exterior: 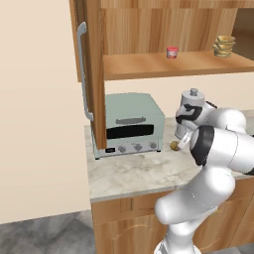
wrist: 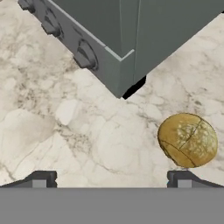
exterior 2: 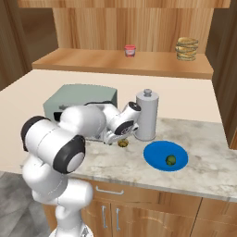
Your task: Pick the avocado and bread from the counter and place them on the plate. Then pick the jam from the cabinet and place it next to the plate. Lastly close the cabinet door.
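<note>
Cabinet [exterior: 149, 30]: stands open, door [exterior: 92, 74] swung out toward the room, leaving the inner shelf reachable for the later jam step; to be closed last.

Counter [exterior 2: 208, 157]: carries everything in play but the jam at working height, over wooden base units.

Toaster oven [exterior: 131, 124]: sits at the back of the counter under the open door; shows its knobbed front corner close by in the hand view, so crowds the approach from that side.

Steel canister [exterior 2: 147, 115]: stands upright just behind the gripper and near the plate's far edge, narrowing the room to work.

Plate [exterior 2: 155, 155]: lies flat toward the counter's front, beside the canister, with bare blue left for a second item.

Gripper [wrist: 111, 180]: hangs low over the counter with jaws spread to full width, gripping nothing; looks set for a descent on the bread.

Bread [wrist: 187, 140]: rests on the counter just off the oven's corner, apart from the plate. Lies by one fingertip rather than centred between the two, so probably calls for a sideways shift before closing.

Avocado [exterior 2: 171, 160]: sits on the plate, off-centre toward the near rim; that part judged done.

Jam [exterior: 172, 52]: waits upright on the cabinet shelf, well apart from the stack of tan discs [exterior 2: 187, 48].
</note>
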Motion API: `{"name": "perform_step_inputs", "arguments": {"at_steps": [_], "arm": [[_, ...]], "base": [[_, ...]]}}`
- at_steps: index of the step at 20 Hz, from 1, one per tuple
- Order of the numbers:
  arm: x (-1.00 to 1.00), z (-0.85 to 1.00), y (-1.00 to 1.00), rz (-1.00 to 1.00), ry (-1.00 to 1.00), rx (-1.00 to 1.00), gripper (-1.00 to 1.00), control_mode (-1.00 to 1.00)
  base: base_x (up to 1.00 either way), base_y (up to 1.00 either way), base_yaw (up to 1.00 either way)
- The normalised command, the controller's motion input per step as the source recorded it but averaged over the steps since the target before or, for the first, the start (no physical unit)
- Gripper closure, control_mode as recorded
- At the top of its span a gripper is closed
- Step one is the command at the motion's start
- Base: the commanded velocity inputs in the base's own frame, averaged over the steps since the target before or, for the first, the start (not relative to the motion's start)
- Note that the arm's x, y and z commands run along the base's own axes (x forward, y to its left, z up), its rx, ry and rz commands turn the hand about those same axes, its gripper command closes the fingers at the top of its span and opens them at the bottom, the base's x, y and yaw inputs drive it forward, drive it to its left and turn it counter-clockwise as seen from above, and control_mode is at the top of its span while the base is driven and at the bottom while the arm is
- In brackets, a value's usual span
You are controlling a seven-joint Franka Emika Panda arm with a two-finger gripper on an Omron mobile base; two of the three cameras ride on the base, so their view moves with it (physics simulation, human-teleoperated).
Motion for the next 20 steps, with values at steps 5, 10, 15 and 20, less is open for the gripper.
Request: {"name": "perform_step_inputs", "arguments": {"at_steps": [5,10,15,20], "arm": [[0.24,-0.16,-0.04,0.00,0.00,-0.01,-1.00,-1.00],[0.17,-0.17,-0.08,0.00,0.00,0.00,-1.00,-1.00],[0.16,-0.12,-0.02,0.00,0.00,0.00,-1.00,-1.00],[0.14,-0.10,0.00,0.00,0.00,0.00,-1.00,-1.00]], "base": [[0.00,0.00,0.00],[0.00,0.00,0.00],[0.00,0.00,0.00],[0.00,0.00,0.00]]}}
